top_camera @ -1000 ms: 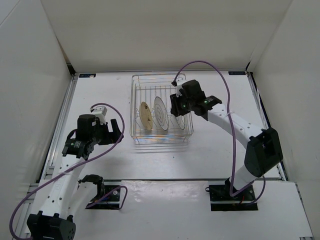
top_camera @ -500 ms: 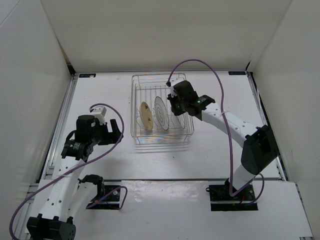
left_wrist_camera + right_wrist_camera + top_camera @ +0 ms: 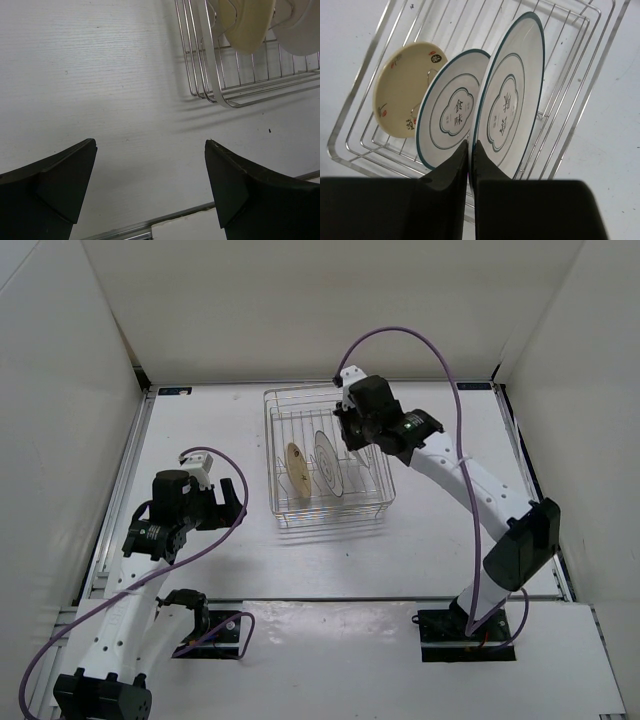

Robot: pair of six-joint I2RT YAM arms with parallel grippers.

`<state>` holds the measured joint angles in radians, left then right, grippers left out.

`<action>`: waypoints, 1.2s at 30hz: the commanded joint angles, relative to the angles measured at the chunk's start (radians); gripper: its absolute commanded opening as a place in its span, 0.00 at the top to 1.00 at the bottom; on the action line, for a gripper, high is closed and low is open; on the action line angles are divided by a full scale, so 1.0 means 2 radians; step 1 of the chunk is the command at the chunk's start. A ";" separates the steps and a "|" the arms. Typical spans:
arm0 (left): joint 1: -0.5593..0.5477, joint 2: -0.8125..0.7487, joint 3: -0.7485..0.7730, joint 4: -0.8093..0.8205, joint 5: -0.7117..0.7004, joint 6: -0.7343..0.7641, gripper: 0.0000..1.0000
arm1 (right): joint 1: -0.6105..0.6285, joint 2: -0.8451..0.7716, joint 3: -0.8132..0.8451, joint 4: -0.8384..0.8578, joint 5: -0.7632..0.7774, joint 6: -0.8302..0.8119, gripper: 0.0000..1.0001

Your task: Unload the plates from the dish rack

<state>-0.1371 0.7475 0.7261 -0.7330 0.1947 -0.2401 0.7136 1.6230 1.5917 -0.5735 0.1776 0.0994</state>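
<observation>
Two ringed-and-cream plates (image 3: 452,115) stand upright in dish rack (image 3: 465,25).

One square silver wire dish rack (image 3: 290,420) sits on the white counter (image 3: 450,540). It holds two plates on edge. One cream round plate (image 3: 402,87) is at the rack's left. One white round plate with dark concentric rings (image 3: 452,115) is mid-rack. One second ringed white plate (image 3: 512,95) is in the right gripper.

The top camera sits high behind both arms, looking down over the whole bench (image 3: 200,430), the rack (image 3: 300,412) small at mid-frame. The left wrist camera hangs low over the bench, looking past the left tool (image 3: 150,145) at one rack corner and the tan plate's (image 3: 250,25) edge. The right wrist camera looks steeply down past the right tool (image 3: 470,147) into the rack from close by, the nearest plate (image 3: 512,95) right at its tip. All three share the rack.
</observation>
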 commanded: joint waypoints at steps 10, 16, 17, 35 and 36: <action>0.002 -0.012 -0.003 0.002 -0.002 0.005 0.00 | 0.000 -0.197 -0.025 -0.086 0.096 0.004 1.00; 0.003 -0.016 -0.003 0.002 -0.002 0.003 0.00 | 0.001 -0.324 -0.165 -0.133 0.148 0.034 1.00; 0.002 -0.017 -0.003 0.001 -0.003 0.003 0.00 | 0.001 -0.357 -0.178 -0.140 0.148 0.042 1.00; 0.003 0.004 0.000 -0.005 -0.013 0.001 0.00 | 0.001 -0.441 -0.444 -0.157 0.111 0.171 1.00; 0.003 0.004 -0.001 -0.005 -0.012 0.000 0.00 | 0.000 -0.439 -0.451 -0.151 0.111 0.173 1.00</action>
<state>-0.1371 0.7536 0.7261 -0.7345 0.1749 -0.2405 0.7139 0.7452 0.7383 -0.9382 0.4286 0.3710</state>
